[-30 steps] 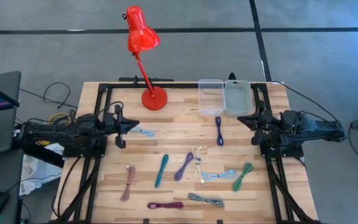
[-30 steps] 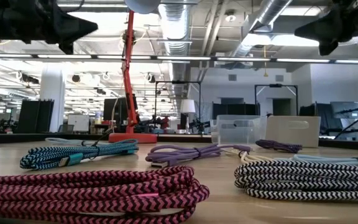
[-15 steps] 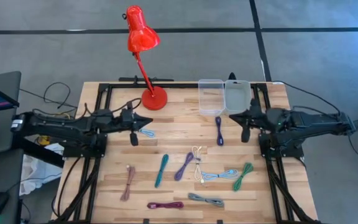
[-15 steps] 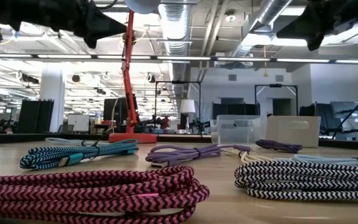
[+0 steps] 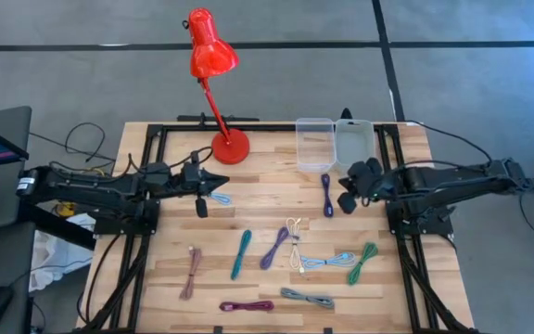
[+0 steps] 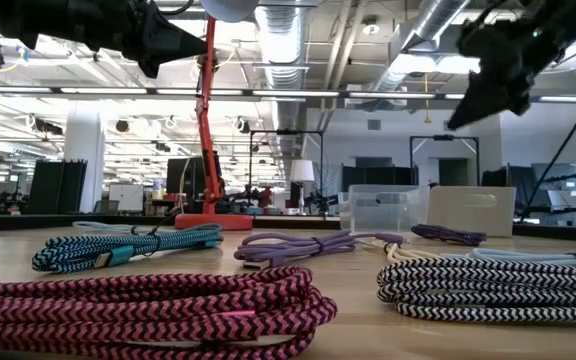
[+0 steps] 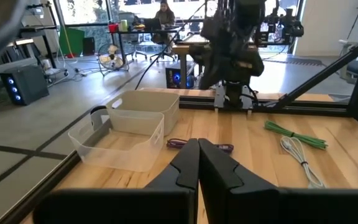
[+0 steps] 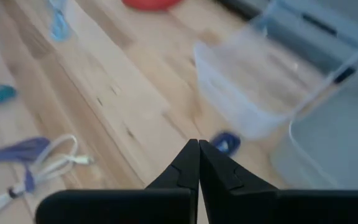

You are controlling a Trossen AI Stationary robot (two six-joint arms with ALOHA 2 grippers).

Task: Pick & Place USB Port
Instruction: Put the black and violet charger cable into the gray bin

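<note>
Several coiled USB cables lie flat on the wooden table [image 5: 267, 218]. Among them are a dark purple one [image 5: 326, 195], a light blue one [image 5: 216, 198], a teal one [image 5: 240, 253] and a green one [image 5: 362, 263]. My left gripper [image 5: 225, 182] is shut and empty. It points level toward the table's middle, above the light blue cable. My right gripper [image 5: 344, 184] is also shut and empty. It slants down above the table beside the dark purple cable's far end [image 8: 225, 143]. A clear bin [image 5: 315, 144] stands at the far edge.
A red desk lamp stands with its base [image 5: 230, 146] at the far edge, left of the bin. A second bin stands right of the bin. More cables, white [image 5: 294, 243], magenta [image 5: 247, 305] and grey [image 5: 307, 298], lie across the near half.
My left gripper has reached toward the table's middle and risen a little, then held still. My right gripper has reached toward the table's middle, rolled, and tipped from level to slanting down over the dark purple cable. Both have stayed shut. No cable has moved.
</note>
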